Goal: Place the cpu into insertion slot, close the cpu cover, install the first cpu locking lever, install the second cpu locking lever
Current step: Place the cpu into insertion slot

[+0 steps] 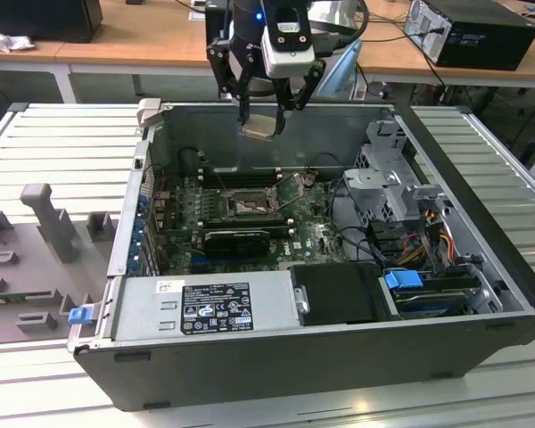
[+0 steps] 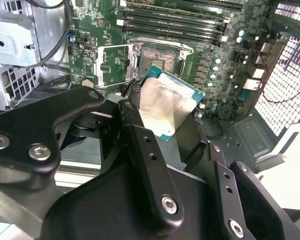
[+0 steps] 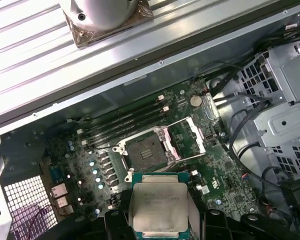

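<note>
My gripper (image 1: 262, 114) hangs above the back wall of the open computer case, shut on the cpu (image 1: 260, 126). In both wrist views the cpu (image 3: 160, 205) (image 2: 171, 100) is a pale silver square on a green edge, clamped between my black fingers (image 3: 115, 222). The insertion slot (image 3: 146, 152) (image 1: 248, 206) (image 2: 159, 56) lies bare on the green board, below and ahead of the chip, with nothing in it. The cpu cover (image 3: 194, 138) (image 2: 113, 65) is swung open and rests beside the slot.
Long black memory slots (image 3: 125, 122) run behind the socket. A black card (image 1: 236, 239) lies in front of it. A metal drive cage (image 1: 388, 169) and cables (image 1: 419, 236) fill the exterior view's right. The power supply (image 1: 205, 308) sits at the front, grey fixtures (image 1: 45, 223) outside the case.
</note>
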